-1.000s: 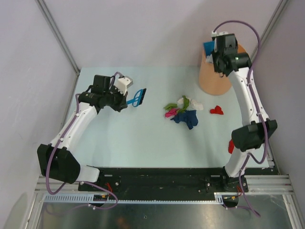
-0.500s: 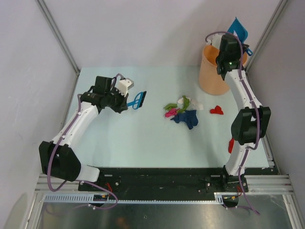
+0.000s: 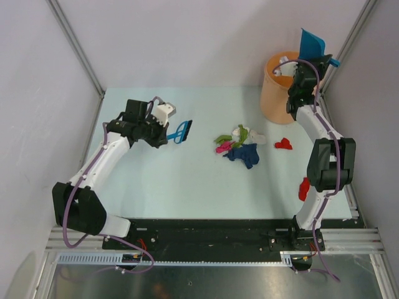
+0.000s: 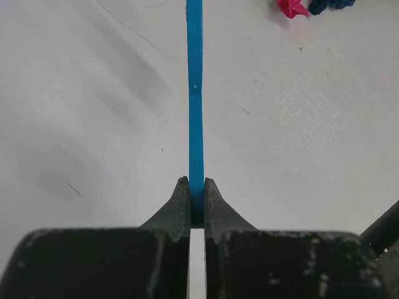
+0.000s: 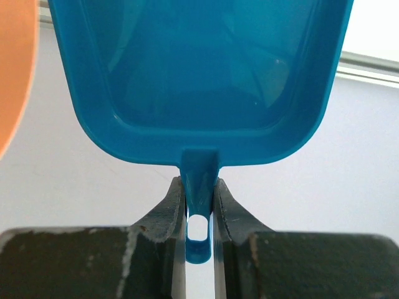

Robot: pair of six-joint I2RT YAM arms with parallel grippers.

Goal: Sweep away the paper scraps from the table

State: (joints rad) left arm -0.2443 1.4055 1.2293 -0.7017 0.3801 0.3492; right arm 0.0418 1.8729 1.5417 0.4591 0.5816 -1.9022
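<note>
Paper scraps (image 3: 237,143) sit right of centre on the table (image 3: 181,180). They are light, soft crumpled wads with nothing to break. They look too small and loose to pinch singly, so my call is to push them with bristles; expect them to skid or roll on the smooth top.

Left to right:
- My left gripper (image 3: 167,132) is clamped shut on the blue brush (image 3: 181,130). The wrist view shows its thin handle (image 4: 195,93) edge-on between my fingers. It is well apart from the pile, with the head pointing toward it.
- The pile has one green wad (image 3: 222,138), one pink wad (image 3: 222,149), what look like two white wads (image 3: 240,132), and one dark blue wad (image 3: 247,154) that is probably paper too. They are bunched and touching, so the count is shaky.
- One red wad (image 3: 284,144) lies alone just right of the pile.
- A second red wad (image 3: 303,188) is partly hidden by my right arm.
- One orange bin (image 3: 273,99) stands at the far right corner.
- My right gripper (image 3: 321,62) is closed on the handle tab of the blue dustpan (image 5: 199,81) and holds it up above the bin. The pan is rigid plastic and looks empty.

That makes roughly seven wads, one brush, one pan and one bin.
</note>
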